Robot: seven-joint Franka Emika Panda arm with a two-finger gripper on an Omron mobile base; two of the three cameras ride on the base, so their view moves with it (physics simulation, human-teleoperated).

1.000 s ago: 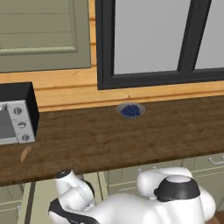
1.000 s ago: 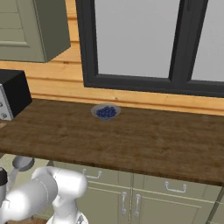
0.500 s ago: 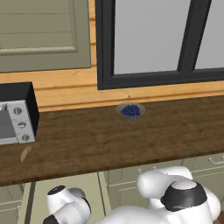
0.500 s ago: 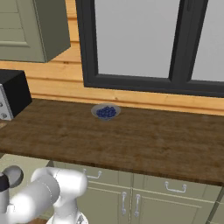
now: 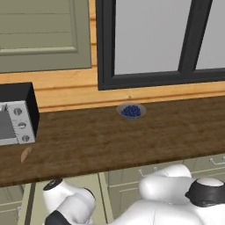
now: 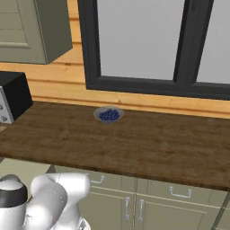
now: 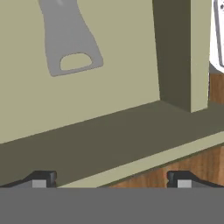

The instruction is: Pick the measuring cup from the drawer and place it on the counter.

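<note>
In the hand view, the measuring cup (image 7: 65, 30) shows as a flat grey handle with a hole at its end. It lies on the pale floor of the open drawer (image 7: 118, 78), at the upper left. My gripper (image 7: 111, 181) is open, with its two dark fingertips (image 7: 41, 179) wide apart over the drawer's near wall. It is short of the handle and nothing is between the jaws. The cup's bowl is cut off by the frame. The dark wood counter (image 5: 110, 136) (image 6: 134, 143) runs above the arm.
A glass bowl of blueberries (image 5: 131, 110) (image 6: 108, 115) sits at the back of the counter. A black toaster oven (image 5: 15, 114) (image 6: 11, 96) stands at its left end. A drawer side wall (image 7: 175, 52) rises to the right of the gripper. Cabinet doors with handles (image 6: 134, 209) line the front.
The arm has sunk lower in front of the counter and its wrist has shifted left. The gripper has stayed open.
</note>
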